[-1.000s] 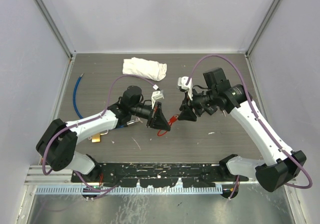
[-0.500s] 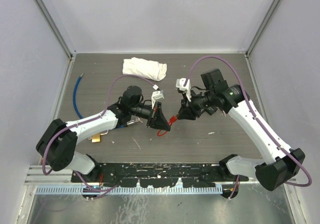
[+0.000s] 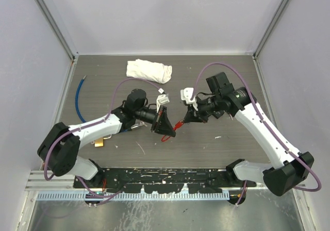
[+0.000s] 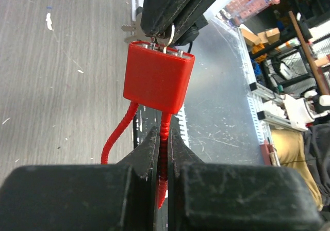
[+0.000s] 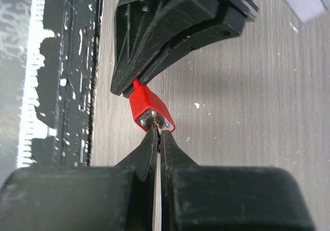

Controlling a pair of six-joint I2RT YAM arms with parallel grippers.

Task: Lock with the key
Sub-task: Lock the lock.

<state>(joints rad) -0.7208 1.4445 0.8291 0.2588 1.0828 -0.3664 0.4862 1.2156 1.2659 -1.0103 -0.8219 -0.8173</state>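
Observation:
A red padlock (image 4: 159,76) with a red flexible cable shackle (image 4: 116,133) hangs in the air between the two arms. My left gripper (image 4: 163,138) is shut on one leg of the cable just below the lock body. My right gripper (image 5: 159,135) is shut on the key (image 5: 159,137) at the keyhole end of the padlock (image 5: 149,110); the key is almost wholly hidden between the fingers. A silver key ring (image 4: 168,35) and a spare key (image 4: 132,31) hang beside the right fingers (image 4: 170,6). In the top view the lock (image 3: 174,126) sits between both grippers above the table's middle.
A crumpled white cloth (image 3: 149,70) lies at the back of the table. A blue cable (image 3: 79,94) runs along the left side. A small brass piece (image 3: 99,142) lies by the left arm, near the front rail (image 3: 165,177).
My right gripper moved left to the lock's end and shut on the key. The left gripper and the lock stayed in place.

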